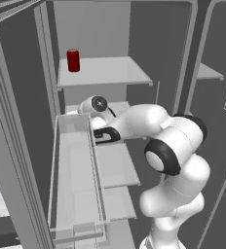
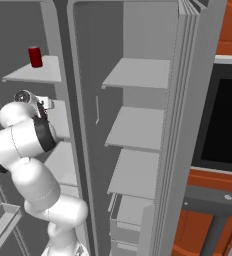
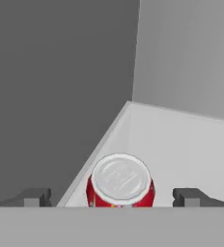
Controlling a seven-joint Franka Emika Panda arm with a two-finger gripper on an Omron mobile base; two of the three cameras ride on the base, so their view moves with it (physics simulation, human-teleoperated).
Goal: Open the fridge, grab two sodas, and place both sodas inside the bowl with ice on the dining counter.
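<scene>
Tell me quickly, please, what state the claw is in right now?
Claw: open, holding nothing; its fingertips stand either side of a soda on a fridge shelf.

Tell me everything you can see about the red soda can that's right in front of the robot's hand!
The soda can is a small red cylinder with a shiny silver top. It stands upright on a pale grey fridge shelf, close to the grey side wall. In the hand view it sits between the two dark fingertips of the open gripper, which do not touch it. Its lower part is cut off from view, so any lettering can't be read.
</scene>
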